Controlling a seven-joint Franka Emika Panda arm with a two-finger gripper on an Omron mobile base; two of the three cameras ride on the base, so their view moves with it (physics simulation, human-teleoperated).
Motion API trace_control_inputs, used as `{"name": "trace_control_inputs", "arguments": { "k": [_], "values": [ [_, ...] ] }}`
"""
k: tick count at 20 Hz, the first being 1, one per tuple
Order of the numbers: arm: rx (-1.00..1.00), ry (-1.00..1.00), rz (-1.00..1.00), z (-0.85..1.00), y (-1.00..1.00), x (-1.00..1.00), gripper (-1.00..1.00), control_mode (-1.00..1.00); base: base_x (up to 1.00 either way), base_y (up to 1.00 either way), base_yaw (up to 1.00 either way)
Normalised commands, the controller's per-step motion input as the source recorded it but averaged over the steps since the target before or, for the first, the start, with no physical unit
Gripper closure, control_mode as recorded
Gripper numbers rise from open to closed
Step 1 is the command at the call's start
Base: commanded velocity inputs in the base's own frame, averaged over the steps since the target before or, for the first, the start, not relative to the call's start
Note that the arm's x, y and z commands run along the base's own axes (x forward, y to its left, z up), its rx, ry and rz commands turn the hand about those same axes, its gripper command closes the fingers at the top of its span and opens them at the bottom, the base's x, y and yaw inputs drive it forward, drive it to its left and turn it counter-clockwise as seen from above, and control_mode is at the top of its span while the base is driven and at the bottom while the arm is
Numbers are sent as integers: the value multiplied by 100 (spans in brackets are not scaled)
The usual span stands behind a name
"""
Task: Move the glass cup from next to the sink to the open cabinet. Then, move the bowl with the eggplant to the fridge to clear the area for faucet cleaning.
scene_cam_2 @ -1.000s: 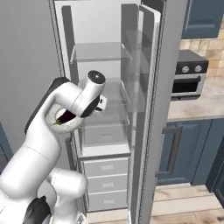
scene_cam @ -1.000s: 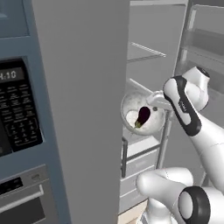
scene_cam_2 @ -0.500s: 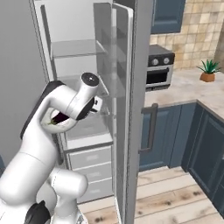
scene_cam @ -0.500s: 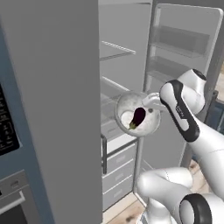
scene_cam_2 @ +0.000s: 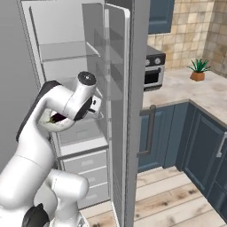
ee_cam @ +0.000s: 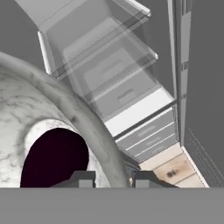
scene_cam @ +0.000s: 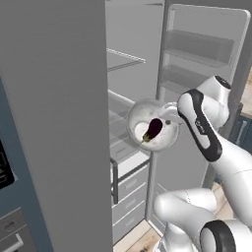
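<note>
At the centre of the left base view the bowl (scene_cam: 153,130) is held by its rim in the narrowly closed gripper (scene_cam: 171,119), with the eggplant (scene_cam: 153,129) lying inside, in front of the open fridge (scene_cam: 133,74). If the bowl is tipped or knocked against a shelf edge, the eggplant could be spilled

No text, label, brand, number or sign can be read anywhere. The black panel (scene_cam: 4,170) at the left of the fridge (scene_cam: 59,123) shows only pale marks too blurred and cropped to make out, and the small oven (scene_cam_2: 153,73) beyond the fridge door bears nothing legible.
</note>
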Motion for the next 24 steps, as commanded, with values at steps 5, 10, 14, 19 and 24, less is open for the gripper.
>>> {"name": "trace_control_inputs", "arguments": {
  "k": [5, 10, 14, 19, 24],
  "values": [
    [1, -1, -47, 49, 31, 3, 100, -100, 0, 0, 0],
    [13, 0, -56, 57, 0, 1, 100, -100, 0, 0, 0],
    [27, 1, -43, 93, 0, 0, 100, -100, 0, 0, 0],
    [39, 6, -32, 59, 0, 10, 100, -100, 0, 0, 0],
    [43, 7, -19, 28, 0, 10, 100, -100, 0, 0, 0]
  ]
}}
